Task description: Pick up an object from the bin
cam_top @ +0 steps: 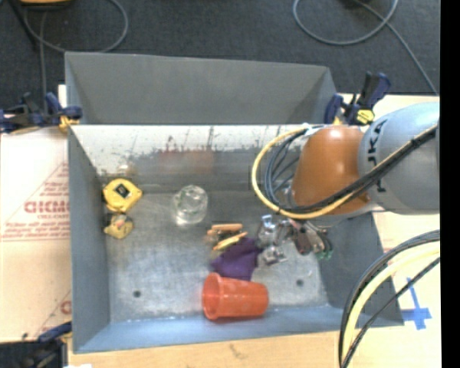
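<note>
1. Two-finger gripper (285, 242) down low in the grey metal bin (92, 282), just right of the crumpled purple cloth (234, 261); open or clenched, impossible to tell.
2. Upper part hidden under the arm's orange wrist cover and looped cables; contact with the cloth unclear.
3. Arm reaching in from the right, wrist pointing down.
4. Just above the cloth, tan wooden clothespins (225, 234); just below it, an orange-red plastic cup (234, 297) on its side.

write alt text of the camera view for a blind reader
A robot arm's claw sits low in a grey bin beside a purple object and wooden clothespins. An orange cup lies on its side nearby; a clear glass and a yellow object lie farther left.
</note>
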### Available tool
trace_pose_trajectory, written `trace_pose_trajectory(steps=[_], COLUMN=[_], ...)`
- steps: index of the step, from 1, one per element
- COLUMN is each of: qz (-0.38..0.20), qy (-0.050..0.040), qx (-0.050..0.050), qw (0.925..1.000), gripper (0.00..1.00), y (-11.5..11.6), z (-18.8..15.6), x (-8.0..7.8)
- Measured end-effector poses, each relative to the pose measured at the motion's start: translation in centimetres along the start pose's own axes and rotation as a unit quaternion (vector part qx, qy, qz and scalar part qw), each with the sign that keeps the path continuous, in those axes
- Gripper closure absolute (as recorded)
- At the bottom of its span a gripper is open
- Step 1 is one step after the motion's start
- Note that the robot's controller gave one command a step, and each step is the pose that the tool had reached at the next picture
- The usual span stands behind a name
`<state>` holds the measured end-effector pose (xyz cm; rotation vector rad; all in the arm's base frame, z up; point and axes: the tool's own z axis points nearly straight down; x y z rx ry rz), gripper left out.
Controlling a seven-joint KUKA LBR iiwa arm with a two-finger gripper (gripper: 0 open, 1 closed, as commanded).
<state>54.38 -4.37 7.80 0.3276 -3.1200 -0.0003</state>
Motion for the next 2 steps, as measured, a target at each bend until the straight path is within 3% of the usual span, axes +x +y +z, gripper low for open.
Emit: trace_pose_trajectory(steps=[1,2], qz=[0.0,-0.136], qy=[-0.0004,-0.0049], qx=[0.0,0.002], qw=[1.0,0.9907], gripper=[1.0,1.0], y=[0.0,-2.0], z=[0.0,-17.0], x=[0.0,4.1])
